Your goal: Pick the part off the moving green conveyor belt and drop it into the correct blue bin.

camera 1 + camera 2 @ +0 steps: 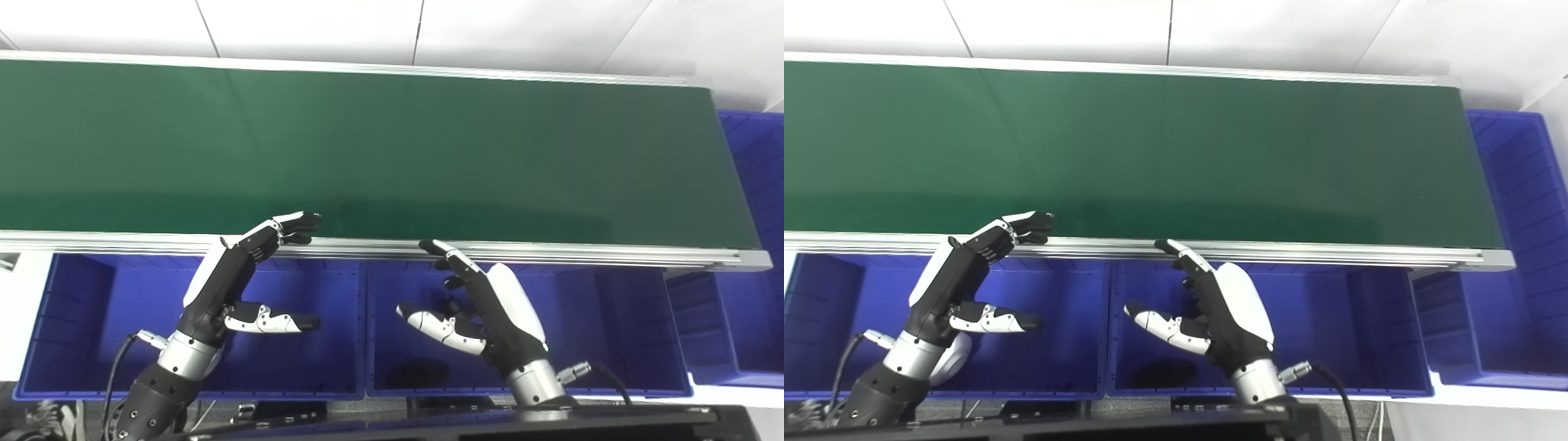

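The green conveyor belt [367, 147] runs across the view and carries no part that I can see. My left hand [236, 278] hovers open above the left blue bin [92, 318], its fingertips [303, 222] reaching over the belt's near rail. My right hand [484, 306] is open above the middle blue bin [612, 324], fingers spread and pointing toward the rail, holding nothing. A dark object [419, 372] lies on the middle bin's floor under the right hand; in the right eye view this dark object [1164, 370] looks like a flat blob.
A third blue bin [753, 245] stands at the belt's right end. The aluminium near rail [551, 251] separates belt and bins. A white wall lies behind the belt. A black ledge [551, 422] and cables sit at the bottom edge.
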